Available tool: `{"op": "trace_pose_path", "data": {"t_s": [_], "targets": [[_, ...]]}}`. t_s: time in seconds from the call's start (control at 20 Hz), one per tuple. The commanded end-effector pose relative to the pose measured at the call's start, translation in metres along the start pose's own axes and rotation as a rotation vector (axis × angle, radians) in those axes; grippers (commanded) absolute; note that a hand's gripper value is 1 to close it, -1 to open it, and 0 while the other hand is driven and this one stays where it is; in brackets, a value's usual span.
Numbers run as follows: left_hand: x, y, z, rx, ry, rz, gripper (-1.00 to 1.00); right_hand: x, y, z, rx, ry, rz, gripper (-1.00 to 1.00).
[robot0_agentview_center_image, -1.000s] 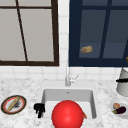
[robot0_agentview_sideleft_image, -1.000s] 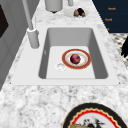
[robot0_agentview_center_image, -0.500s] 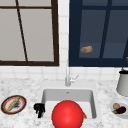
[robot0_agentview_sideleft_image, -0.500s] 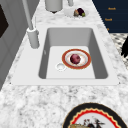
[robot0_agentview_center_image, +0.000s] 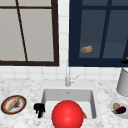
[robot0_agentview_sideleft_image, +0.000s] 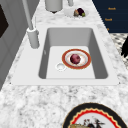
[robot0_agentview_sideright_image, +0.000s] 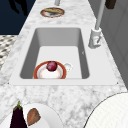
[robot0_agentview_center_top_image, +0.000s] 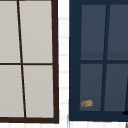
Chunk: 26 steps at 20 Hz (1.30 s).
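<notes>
Hovering at the sink's (robot0_agentview_center_image: 45, 96) left rim, the left hand (robot0_agentview_center_image: 39, 109) seems open, nothing grasped; the plate (robot0_agentview_sideleft_image: 76, 58) is untouched.

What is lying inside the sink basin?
In the sink, a red-rimmed plate holds a dark red round fruit, beside the drain. What lies under the plate is hidden.

Sink plate (robot0_agentview_center_image: 84, 115) (behind red ball (robot0_agentview_center_image: 67, 114))

left hand (robot0_agentview_center_image: 39, 109): hangs low at the left of the front view, palm up top, fingers pointing down and loosely curled, nothing in them
right hand (robot0_agentview_center_image: 124, 61): just a dark sliver at the right edge, fingers not readable
</notes>
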Motion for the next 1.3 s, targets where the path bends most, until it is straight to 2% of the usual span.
{"op": "trace_pose_path", "data": {"t_s": [0.0,0.2,0.45,0.6,0.8,0.95,1.1,1.25], "targets": [[0.000,0.000,0.000,0.000,0.000,0.000,0.00,0.009,0.022,0.000,-0.012,0.027,-0.045,-1.00],[0.000,0.000,0.000,0.000,0.000,0.000,0.00,0.020,0.043,-0.007,-0.048,0.044,-0.067,-1.00],[0.000,0.000,0.000,0.000,0.000,0.000,0.00,0.056,0.063,-0.023,-0.043,0.084,-0.034,-1.00],[0.000,0.000,0.000,0.000,0.000,0.000,0.00,0.061,0.067,-0.035,-0.054,0.107,-0.019,-1.00],[0.000,0.000,0.000,0.000,0.000,0.000,0.00,0.068,0.087,-0.047,-0.074,0.100,-0.029,-1.00],[0.000,0.000,0.000,0.000,0.000,0.000,0.00,0.078,0.101,-0.062,-0.061,0.103,-0.016,-1.00],[0.000,0.000,0.000,0.000,0.000,0.000,0.00,0.083,0.103,-0.080,-0.051,0.098,-0.028,-1.00],[0.000,0.000,0.000,0.000,0.000,0.000,0.00,0.078,0.088,-0.094,-0.025,0.104,-0.061,-1.00]]}}
